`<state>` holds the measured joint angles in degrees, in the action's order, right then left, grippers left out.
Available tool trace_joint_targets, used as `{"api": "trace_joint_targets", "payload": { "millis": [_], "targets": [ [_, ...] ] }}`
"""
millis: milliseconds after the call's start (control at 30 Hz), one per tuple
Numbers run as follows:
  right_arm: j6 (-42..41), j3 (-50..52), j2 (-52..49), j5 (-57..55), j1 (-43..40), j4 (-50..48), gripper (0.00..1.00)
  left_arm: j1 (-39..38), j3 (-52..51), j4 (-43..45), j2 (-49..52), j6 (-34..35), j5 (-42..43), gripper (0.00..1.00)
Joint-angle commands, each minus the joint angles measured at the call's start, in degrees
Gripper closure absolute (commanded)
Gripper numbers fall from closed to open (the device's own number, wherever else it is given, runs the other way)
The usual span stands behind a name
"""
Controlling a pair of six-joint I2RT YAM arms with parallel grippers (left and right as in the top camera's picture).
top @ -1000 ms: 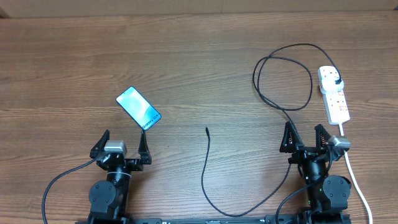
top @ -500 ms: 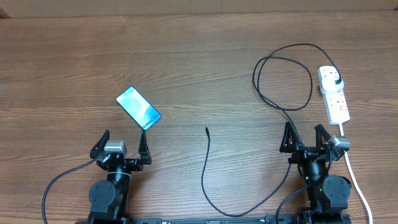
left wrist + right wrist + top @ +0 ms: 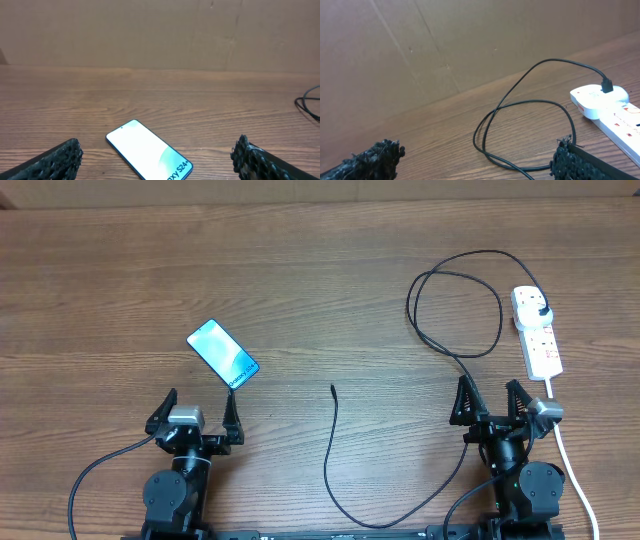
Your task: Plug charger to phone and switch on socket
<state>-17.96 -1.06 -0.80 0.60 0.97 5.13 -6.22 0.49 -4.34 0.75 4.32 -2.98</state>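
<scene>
My left pincer [image 3: 198, 398] and right pincer [image 3: 487, 385] gape wide, empty. The phone [image 3: 222, 353] lies just ahead of the left. The charger [image 3: 334, 396], limp and light, ends between both; I judge pinching just behind its tip best.

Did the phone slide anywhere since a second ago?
No. In the overhead view the phone lies in the same place and at the same slant, just as far from the socket as before.
</scene>
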Motion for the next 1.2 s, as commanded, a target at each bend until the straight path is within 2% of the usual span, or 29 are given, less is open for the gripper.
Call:
{"api": "trace_joint_targets", "payload": {
  "millis": [0,133,333,533,600,633,733,800,933,1033,1167],
  "targets": [
    [0.3,0.6,0.6,-0.5,0.5,-0.3,0.00,0.7,0.2,-0.6,-0.5,2.3,2.3,0.00],
    [0.3,0.6,0.6,-0.5,0.5,-0.3,0.00,0.7,3.7,-4.4,-0.5,2.3,2.5,0.00],
    [0.3,0.6,0.6,-0.5,0.5,-0.3,0.00,0.7,20.2,-19.1,5.0,1.7,-0.6,0.00],
    [0.3,0.6,0.6,-0.5,0.5,-0.3,0.00,0.7,40.8,-31.1,27.2,4.7,-2.9,0.00],
    [0.3,0.6,0.6,-0.5,0.5,-0.3,0.00,0.7,54.4,-42.5,41.4,6.2,-3.3,0.00],
    [0.3,0.6,0.6,-0.5,0.5,-0.3,0.00,0.7,58.5,-46.1,45.5,6.1,-3.1,0.00],
    [0.3,0.6,0.6,-0.5,0.5,-0.3,0.00,0.5,73.1,-58.4,60.2,3.0,-1.4,0.00],
    [0.3,0.6,0.6,-0.5,0.5,-0.3,0.00,0.5,78.2,-61.4,67.4,3.0,0.7,0.00],
    [0.3,0.6,0.6,-0.5,0.5,-0.3,0.00,0.5,79.2,-60.7,77.8,3.0,6.3,0.00],
    [0.3,0.6,0.6,-0.5,0.5,-0.3,0.00,0.5,79.2,-60.3,83.5,8.5,6.9,0.00],
    [0.3,0.6,0.6,-0.5,0.5,-0.3,0.00,0.6,79.2,-61.5,89.9,26.0,-1.2,0.00]
  ]
}}
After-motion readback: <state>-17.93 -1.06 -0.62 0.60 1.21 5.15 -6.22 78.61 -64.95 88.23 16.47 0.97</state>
